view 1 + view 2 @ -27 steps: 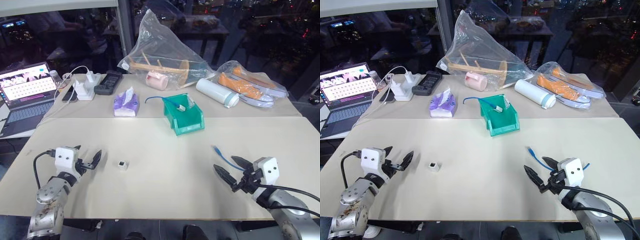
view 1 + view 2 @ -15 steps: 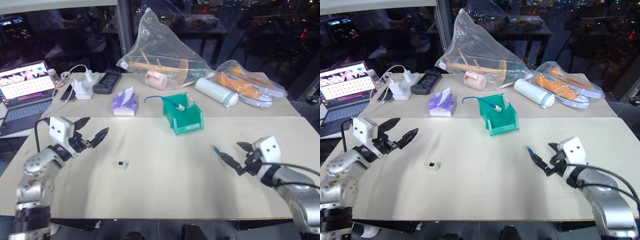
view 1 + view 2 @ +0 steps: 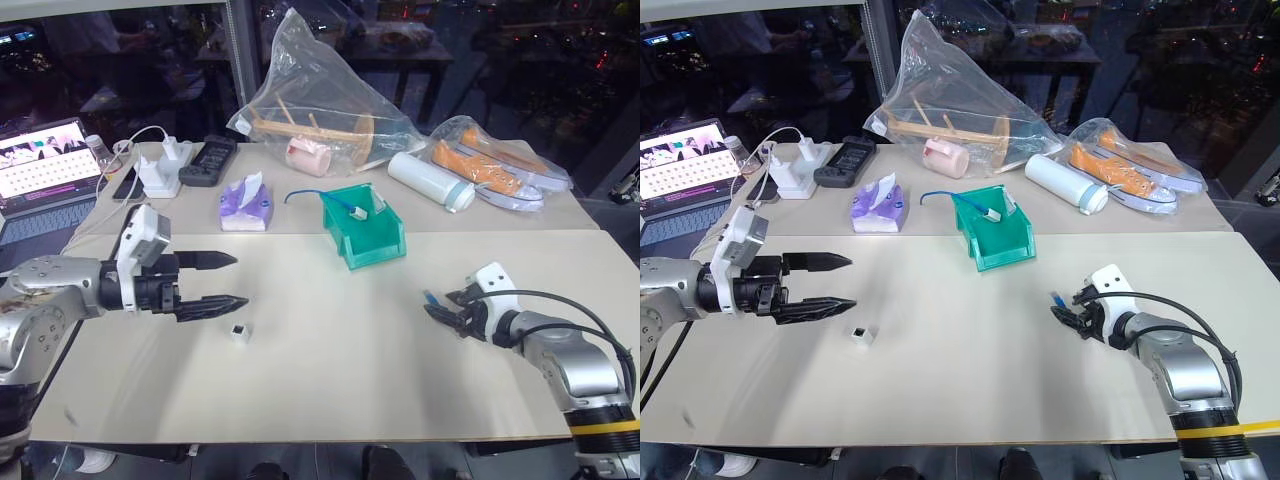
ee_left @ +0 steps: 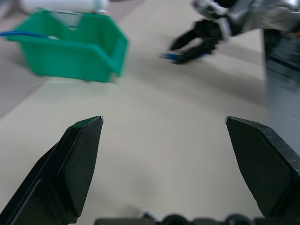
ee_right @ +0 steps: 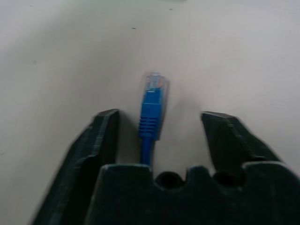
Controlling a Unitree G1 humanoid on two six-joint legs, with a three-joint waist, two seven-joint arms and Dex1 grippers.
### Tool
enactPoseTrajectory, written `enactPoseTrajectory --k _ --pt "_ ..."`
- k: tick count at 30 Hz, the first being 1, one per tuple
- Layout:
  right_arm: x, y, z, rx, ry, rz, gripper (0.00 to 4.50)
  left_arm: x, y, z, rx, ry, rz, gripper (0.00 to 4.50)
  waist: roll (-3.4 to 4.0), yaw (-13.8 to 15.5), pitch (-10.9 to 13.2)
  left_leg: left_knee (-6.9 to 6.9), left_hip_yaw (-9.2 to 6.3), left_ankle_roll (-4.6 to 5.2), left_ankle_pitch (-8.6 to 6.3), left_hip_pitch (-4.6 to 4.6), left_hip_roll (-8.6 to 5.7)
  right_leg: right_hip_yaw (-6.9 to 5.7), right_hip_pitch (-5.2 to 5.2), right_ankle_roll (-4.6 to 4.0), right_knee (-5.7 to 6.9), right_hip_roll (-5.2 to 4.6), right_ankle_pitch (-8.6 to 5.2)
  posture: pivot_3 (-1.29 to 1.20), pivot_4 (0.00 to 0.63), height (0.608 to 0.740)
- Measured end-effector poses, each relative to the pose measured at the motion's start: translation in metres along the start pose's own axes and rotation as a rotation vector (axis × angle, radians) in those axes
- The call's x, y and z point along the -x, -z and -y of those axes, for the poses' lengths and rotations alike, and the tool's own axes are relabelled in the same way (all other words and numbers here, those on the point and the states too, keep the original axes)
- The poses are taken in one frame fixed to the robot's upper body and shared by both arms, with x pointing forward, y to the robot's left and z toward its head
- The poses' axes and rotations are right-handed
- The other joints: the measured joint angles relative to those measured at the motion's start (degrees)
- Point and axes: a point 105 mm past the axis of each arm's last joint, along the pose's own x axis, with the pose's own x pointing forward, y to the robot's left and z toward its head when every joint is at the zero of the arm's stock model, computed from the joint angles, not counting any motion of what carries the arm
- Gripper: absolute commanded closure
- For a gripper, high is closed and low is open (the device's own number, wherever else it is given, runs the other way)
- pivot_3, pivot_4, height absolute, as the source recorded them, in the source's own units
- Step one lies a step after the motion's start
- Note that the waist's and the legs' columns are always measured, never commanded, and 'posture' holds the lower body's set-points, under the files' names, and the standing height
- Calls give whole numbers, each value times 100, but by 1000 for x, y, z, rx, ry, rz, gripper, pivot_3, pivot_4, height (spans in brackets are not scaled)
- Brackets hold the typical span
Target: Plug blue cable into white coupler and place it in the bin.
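The blue cable's plug lies flat on the table at the right. My right gripper straddles it, open, with a finger on each side and neither touching. The rest of the cable is hidden under that hand. The white coupler sits alone on the table at the left. My left gripper hovers well above and behind it, open wide and pointing right. The green bin stands mid-table, further back, between the two hands. It holds another blue cable with a white coupler.
Along the far side stand a laptop, a white power adapter, a black remote, a purple tissue pack, a white bottle and clear bags. The table's near edge runs well below both hands.
My left arm has risen and swung right, so its gripper now points across the table over the coupler. My right gripper has moved forward to straddle the cable's plug.
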Motion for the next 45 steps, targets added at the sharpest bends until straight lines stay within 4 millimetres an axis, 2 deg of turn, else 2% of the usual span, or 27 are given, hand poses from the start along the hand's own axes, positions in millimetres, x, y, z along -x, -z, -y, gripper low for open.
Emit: enactPoseTrajectory --k 3,5,11,14,18,23,25,27,30,31,34,38,45 --pt "0 -1 -7 7 -42 -2 3936 -5 0 8 4 36 -52 0 1 -13 2 1 0 0 0 0 0 0 -2 0 -1 1 0 0 150 740" --pt "-1 -4 -21 46 -115 -7 4411 -8 -3 12 -11 58 -63 0 3 -15 4 3 1 0 0 0 0 1 -2 0 -1 1 0 0 150 740" --pt "5 -33 -90 428 -519 10 4423 -31 5 24 -114 156 -135 0 5 -11 18 8 3 -4 2 0 0 2 -1 1 -5 1 -1 0 150 740" --pt "4 -38 -114 553 -678 -4 4426 -47 15 30 -180 220 -203 0 4 -2 18 9 3 -5 3 0 -1 2 2 1 -5 1 -1 0 150 740" --pt "1 -23 -133 582 -805 -52 4428 -68 23 33 -262 260 -211 0 -4 42 22 15 1 -6 3 -15 -1 -3 -2 1 -2 1 0 0 150 740" --pt "-15 -17 -139 617 -818 -16 4429 -96 42 30 -322 215 -283 0 -7 15 24 13 1 -7 3 -14 -1 -2 -4 3 0 1 1 0 150 740" --pt "-19 -18 -141 602 -809 2 3403 -103 48 29 -323 196 -310 0 -7 -7 24 14 1 -6 3 -11 -1 -1 -3 3 1 1 1 0 150 740" --pt "-21 -18 -143 572 -804 5 2927 -108 52 27 -332 179 -336 0 -7 -5 24 15 1 -7 3 -10 -1 0 -4 3 1 1 1 0 150 740" --pt "-19 -21 -142 556 -781 7 1817 -114 59 26 -320 159 -361 0 -7 14 24 19 1 -7 3 -10 -2 0 -2 3 3 1 1 0 150 740" --pt "-18 -24 -141 557 -771 16 1661 -115 62 27 -314 161 -372 0 -7 15 24 19 0 -7 3 -11 -2 -1 -3 3 4 1 1 0 150 740" --pt "-13 -36 -134 532 -714 45 1661 -119 67 28 -306 168 -394 0 -7 22 24 18 -1 -7 3 -11 -2 -1 -3 3 6 1 1 0 150 740" --pt "8 -48 -123 484 -653 66 1661 -131 75 29 -310 190 -425 0 -7 92 24 20 -1 -5 2 -14 -3 -2 1 3 6 1 1 0 150 740" --pt "29 -47 -132 383 -622 67 1661 -147 81 17 -281 182 -427 0 -8 145 24 25 0 -4 1 -12 -3 -1 2 3 5 1 1 0 150 740"
